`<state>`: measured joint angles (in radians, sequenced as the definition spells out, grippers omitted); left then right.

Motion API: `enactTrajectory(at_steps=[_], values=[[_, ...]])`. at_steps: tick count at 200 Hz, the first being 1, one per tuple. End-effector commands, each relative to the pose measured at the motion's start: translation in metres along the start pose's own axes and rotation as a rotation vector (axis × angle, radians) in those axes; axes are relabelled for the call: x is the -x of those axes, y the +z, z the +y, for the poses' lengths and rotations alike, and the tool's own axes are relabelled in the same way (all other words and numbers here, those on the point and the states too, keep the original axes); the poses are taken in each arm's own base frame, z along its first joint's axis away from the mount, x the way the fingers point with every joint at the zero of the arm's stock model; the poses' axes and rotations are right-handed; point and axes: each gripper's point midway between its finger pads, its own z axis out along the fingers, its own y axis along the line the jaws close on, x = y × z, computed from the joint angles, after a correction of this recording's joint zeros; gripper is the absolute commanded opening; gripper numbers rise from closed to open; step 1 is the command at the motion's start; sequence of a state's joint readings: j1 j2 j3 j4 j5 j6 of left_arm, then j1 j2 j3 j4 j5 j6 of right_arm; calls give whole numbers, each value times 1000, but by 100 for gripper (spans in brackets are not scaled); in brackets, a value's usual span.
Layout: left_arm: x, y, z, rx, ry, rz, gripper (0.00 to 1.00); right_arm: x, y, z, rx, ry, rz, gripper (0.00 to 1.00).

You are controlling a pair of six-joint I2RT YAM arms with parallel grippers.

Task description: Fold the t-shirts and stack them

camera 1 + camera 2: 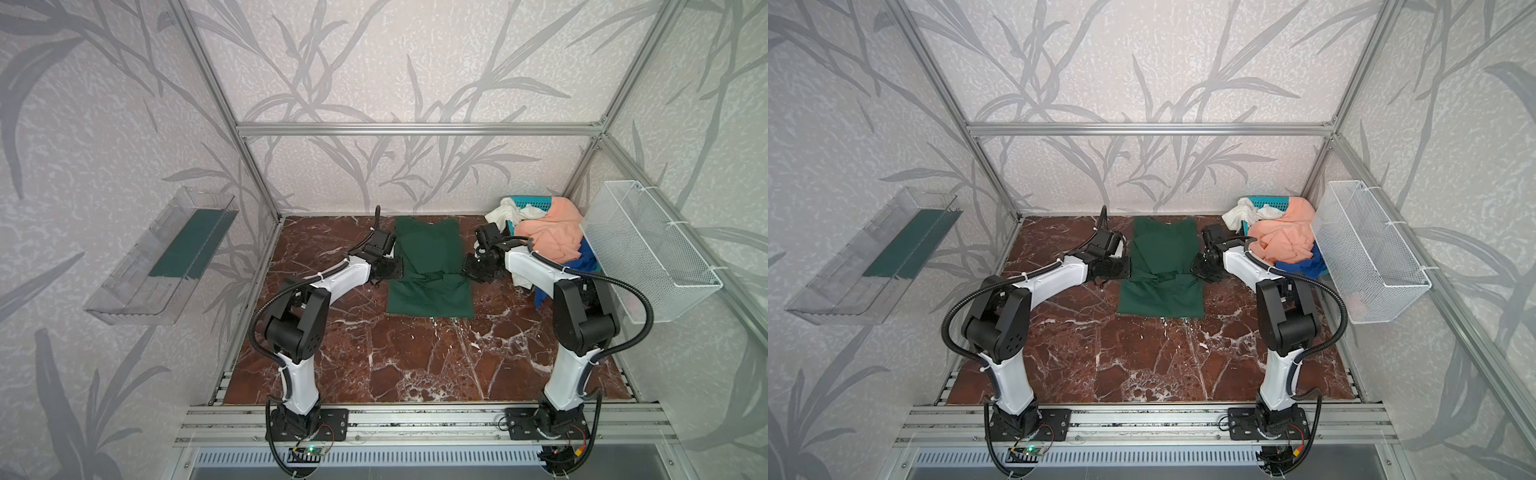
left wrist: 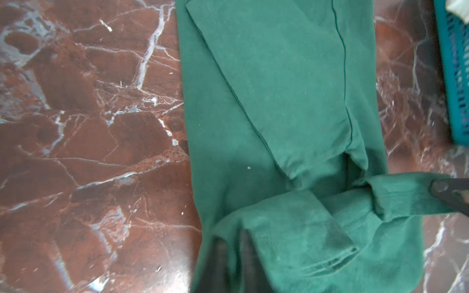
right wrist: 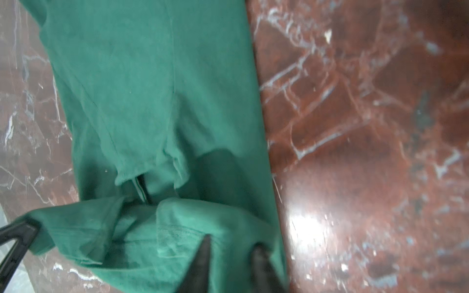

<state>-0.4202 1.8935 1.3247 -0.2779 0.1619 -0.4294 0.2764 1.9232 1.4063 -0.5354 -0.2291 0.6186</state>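
A dark green t-shirt (image 1: pixel 430 266) lies flat at the back middle of the marble table (image 1: pixel 415 365), folded in from both sides into a long strip, with bunched cloth across its middle. My left gripper (image 1: pixel 392 270) sits at the strip's left edge. In the left wrist view its fingers (image 2: pixel 218 256) stand slightly apart over the green cloth (image 2: pixel 279 101). My right gripper (image 1: pixel 473 270) is at the right edge, jaws parted over the same green cloth (image 3: pixel 152 88). Peach-orange (image 1: pixel 548 237), white (image 1: pixel 511 212) and blue (image 1: pixel 586 259) t-shirts are heaped in the back right corner.
The heap fills a teal slotted basket (image 1: pixel 532 203) behind my right arm. A white wire-mesh basket (image 1: pixel 648 253) hangs on the right wall, and a clear plastic tray (image 1: pixel 162 257) on the left wall. Bare marble stretches in front of the green shirt.
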Motion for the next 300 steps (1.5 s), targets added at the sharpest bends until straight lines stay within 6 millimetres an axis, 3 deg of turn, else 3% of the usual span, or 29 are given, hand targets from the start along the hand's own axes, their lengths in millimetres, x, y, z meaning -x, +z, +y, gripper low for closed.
enactTrajectory(at_steps=[1,9,27,33,86,99,112,131,174,181,234,256,300], values=[[18,-4,-5,-55,21,-33,68,4,-6,-6,2,16,41,73],[19,-10,-4,-52,32,-57,87,5,-10,-11,-7,15,31,80],[21,-28,0,-38,23,-124,92,5,-22,-18,-11,12,-12,93],[21,-33,3,-27,17,-136,99,3,-25,-20,-8,12,-21,96],[-13,-59,14,-27,-12,-142,99,-17,-46,-34,-31,7,-42,100],[-29,-61,19,-25,-22,-127,99,-25,-54,-36,-23,5,-48,94],[-46,-62,22,-30,-33,-111,99,-33,-53,-38,-12,-8,-45,76],[-74,-61,19,-56,-32,-74,99,-35,-50,-30,36,-38,-53,61],[-116,-47,23,-57,-40,15,99,-34,-40,-11,41,-84,-15,47],[-121,-43,24,-56,-42,35,99,-39,-29,-15,30,-77,18,46],[-132,-37,22,-74,-56,85,96,-84,-15,-38,-19,-52,122,55],[-139,-36,21,-94,-69,90,90,-102,-20,-34,24,-48,124,64],[-154,-32,22,-109,-92,142,83,-123,-15,-46,34,31,135,64]])
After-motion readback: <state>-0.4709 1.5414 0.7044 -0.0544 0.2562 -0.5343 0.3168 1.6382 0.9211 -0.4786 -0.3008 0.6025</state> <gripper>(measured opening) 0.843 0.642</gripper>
